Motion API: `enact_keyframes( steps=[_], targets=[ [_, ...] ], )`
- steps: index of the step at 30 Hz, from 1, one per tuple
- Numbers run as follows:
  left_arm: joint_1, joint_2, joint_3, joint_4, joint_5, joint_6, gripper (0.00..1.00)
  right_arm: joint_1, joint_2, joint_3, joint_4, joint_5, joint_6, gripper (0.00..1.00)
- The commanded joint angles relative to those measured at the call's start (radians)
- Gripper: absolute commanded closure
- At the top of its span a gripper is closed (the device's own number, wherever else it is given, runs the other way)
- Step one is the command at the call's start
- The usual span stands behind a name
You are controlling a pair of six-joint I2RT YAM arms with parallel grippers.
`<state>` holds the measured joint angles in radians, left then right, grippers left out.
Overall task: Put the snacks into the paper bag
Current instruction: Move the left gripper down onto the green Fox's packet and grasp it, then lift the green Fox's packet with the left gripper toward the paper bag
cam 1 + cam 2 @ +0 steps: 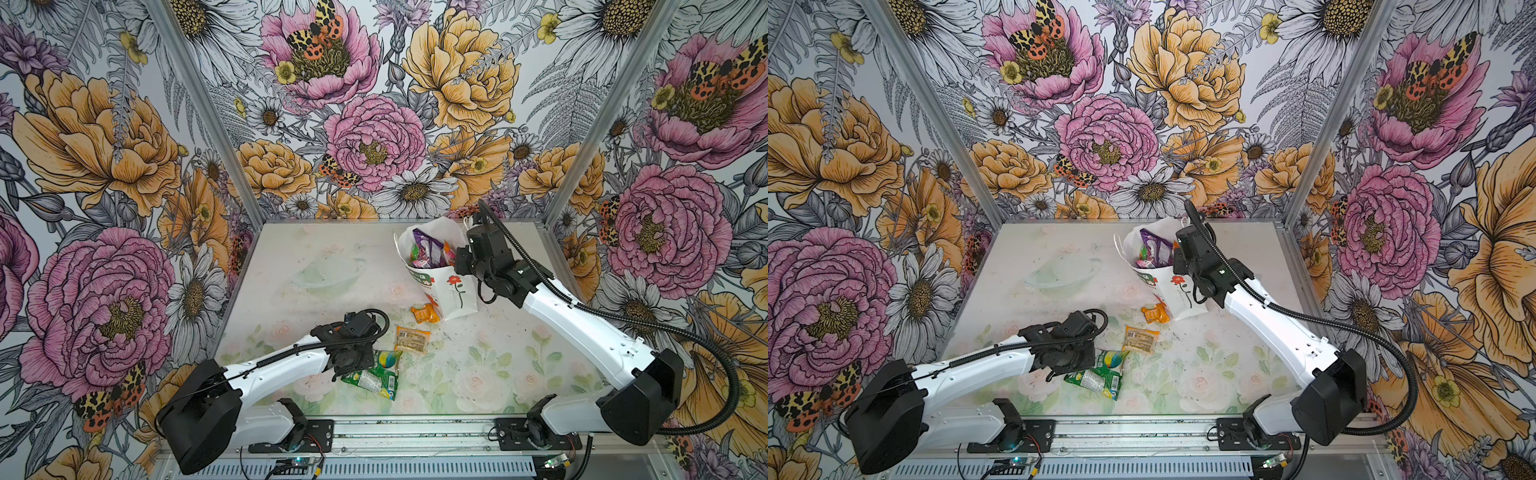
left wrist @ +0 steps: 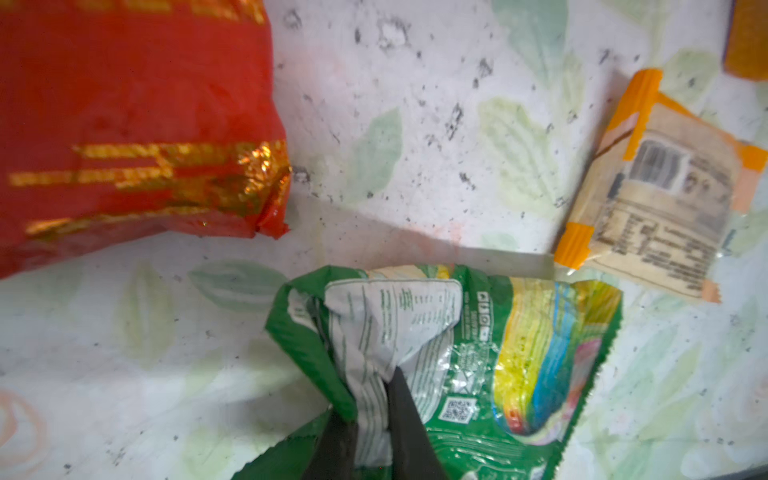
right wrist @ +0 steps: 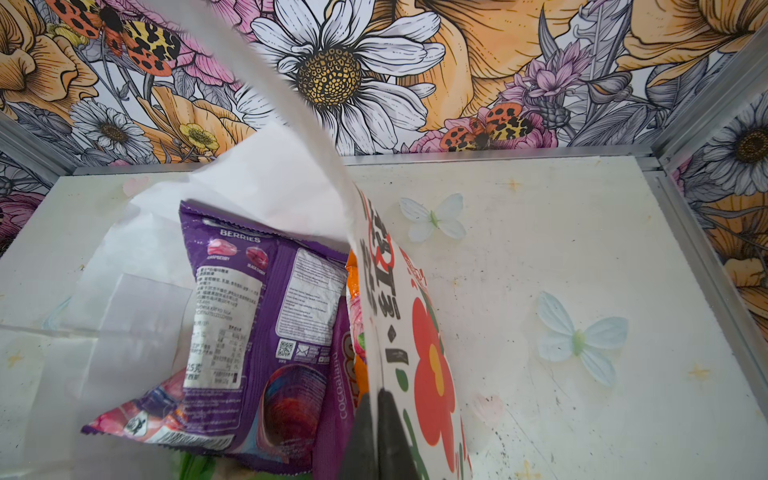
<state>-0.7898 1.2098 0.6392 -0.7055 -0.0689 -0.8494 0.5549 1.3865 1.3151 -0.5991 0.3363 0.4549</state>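
Paper bag (image 1: 451, 291) sits toward the back right of the worktop (image 1: 311, 257), purple packets (image 1: 432, 249) showing in its open mouth.
The right gripper (image 3: 376, 399) is clamped on the bag's printed wall. The left gripper (image 2: 370, 399) pinches a fold of the green packet (image 2: 478, 353) near the front. A red packet (image 2: 124, 124) and a tan-and-orange packet (image 1: 411, 338) lie loose nearby, and an orange packet (image 1: 424, 313) lies just beside the bag's base. The worktop is pale, faintly floral and speckled with dark scuffs. Bold floral wallpaper (image 1: 374, 141) between aluminium posts (image 1: 199, 104) encloses three sides.

My right gripper (image 3: 377, 401) pinches the paper bag (image 1: 455, 293) by its wall, arm stretched out. My left gripper (image 2: 374, 409), well apart from the bag, pinches the green packet (image 2: 478, 353), wrist bent down.
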Motion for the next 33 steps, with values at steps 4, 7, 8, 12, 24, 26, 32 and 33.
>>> enact_keyframes(
  steps=[4, 7, 8, 12, 24, 26, 32, 33],
  targets=[
    [-0.007, -0.121, -0.011, 0.021, -0.092, -0.002, 0.94, -0.006, -0.027, 0.000, 0.023, -0.007, 0.007, 1.00],
    [-0.006, -0.162, -0.012, 0.024, -0.111, 0.000, 0.96, -0.004, -0.026, 0.003, 0.022, -0.007, 0.007, 1.00],
    [-0.008, -0.172, -0.012, 0.023, -0.118, -0.001, 0.96, -0.006, -0.024, 0.003, 0.022, -0.008, 0.007, 1.00],
    [-0.007, -0.195, -0.009, 0.023, -0.130, 0.004, 0.98, -0.003, -0.022, 0.006, 0.022, -0.012, 0.008, 1.00],
    [0.058, -0.239, 0.106, -0.043, -0.172, 0.075, 0.99, -0.005, -0.022, 0.006, 0.021, -0.011, 0.003, 1.00],
    [0.094, -0.251, 0.146, -0.061, -0.162, 0.098, 0.99, -0.005, -0.022, 0.007, 0.021, -0.013, 0.000, 1.00],
    [0.174, -0.215, 0.333, -0.148, -0.116, 0.181, 1.00, -0.006, -0.021, 0.025, 0.021, -0.030, 0.000, 1.00],
    [0.179, -0.204, 0.368, -0.168, -0.125, 0.196, 1.00, -0.006, -0.021, 0.028, 0.021, -0.033, -0.001, 1.00]
  ],
)
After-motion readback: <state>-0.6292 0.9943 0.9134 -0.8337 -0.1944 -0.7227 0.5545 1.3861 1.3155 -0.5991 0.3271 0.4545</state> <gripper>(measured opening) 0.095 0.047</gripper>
